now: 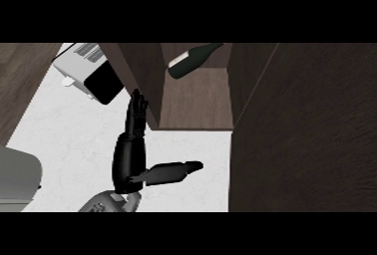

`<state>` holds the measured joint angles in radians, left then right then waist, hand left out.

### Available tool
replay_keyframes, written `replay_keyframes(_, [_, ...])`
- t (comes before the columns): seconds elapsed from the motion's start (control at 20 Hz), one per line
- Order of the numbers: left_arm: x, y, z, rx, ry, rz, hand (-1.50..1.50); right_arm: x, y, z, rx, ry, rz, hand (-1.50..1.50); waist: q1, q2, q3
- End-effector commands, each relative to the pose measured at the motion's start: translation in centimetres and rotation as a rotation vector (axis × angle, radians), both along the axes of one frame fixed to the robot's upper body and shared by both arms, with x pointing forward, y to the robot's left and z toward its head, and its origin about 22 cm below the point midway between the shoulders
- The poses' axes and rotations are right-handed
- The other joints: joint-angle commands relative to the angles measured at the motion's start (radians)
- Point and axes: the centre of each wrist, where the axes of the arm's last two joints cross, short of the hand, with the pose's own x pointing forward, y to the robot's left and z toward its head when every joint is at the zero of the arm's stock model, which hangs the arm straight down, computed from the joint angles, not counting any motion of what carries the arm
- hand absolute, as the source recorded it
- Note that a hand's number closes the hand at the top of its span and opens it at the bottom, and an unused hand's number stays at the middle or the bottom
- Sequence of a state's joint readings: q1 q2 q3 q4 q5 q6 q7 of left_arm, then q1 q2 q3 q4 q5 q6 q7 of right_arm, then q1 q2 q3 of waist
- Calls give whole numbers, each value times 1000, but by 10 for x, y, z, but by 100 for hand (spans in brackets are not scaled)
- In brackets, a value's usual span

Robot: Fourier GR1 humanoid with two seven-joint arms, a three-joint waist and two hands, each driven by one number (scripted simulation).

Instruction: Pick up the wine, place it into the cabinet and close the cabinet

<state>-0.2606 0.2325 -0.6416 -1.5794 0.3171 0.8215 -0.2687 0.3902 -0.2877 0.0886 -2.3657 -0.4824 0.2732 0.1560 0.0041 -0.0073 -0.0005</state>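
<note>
Nearest to me, low in the head view, is a grey forearm ending in the left hand (132, 149), which rises from the bottom edge over the white surface (66, 134). Its fingers (135, 107) are straight and held together, pointing up the view, with the tips right at the edge of the cabinet's left side wall; I cannot tell for sure whether they touch it. Its thumb (173, 170) sticks out to the right, well apart from the fingers, and the hand holds nothing.

I see the wine (191, 61) inside the cabinet (195, 99), a dark bottle lying tilted on the brown shelf near the top of the opening, its neck pointing toward the upper right. It is apart from the hand. The door stands open: the left side wall is a narrow dark panel seen nearly edge-on, and the door (305, 129) is a broad dark wood panel filling the right side of the view.

Left of the cabinet, at the upper left, sits a toaster (88, 69), light grey with a black side, resting at an angle on the surface. A grey rounded object (16, 177) shows at the left edge; I cannot tell what it is. My right hand does not show anywhere.
</note>
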Motion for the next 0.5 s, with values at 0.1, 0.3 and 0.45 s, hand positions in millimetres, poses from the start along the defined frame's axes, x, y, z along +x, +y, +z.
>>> replay_keyframes(0.1, [-52,41,6,-4,9,-25,-150,-30,3,38,-69,-56,-2,-150,-1,-1,-1])
replay_keyframes(0.3, [-47,71,17,-30,-17,-125,-150,-15,-6,26,-112,-28,76,150,-5,4,-1])
replay_keyframes(0.45, [-68,79,25,-39,-7,-173,-150,-19,-6,30,-233,-50,179,150,-3,-1,-1])
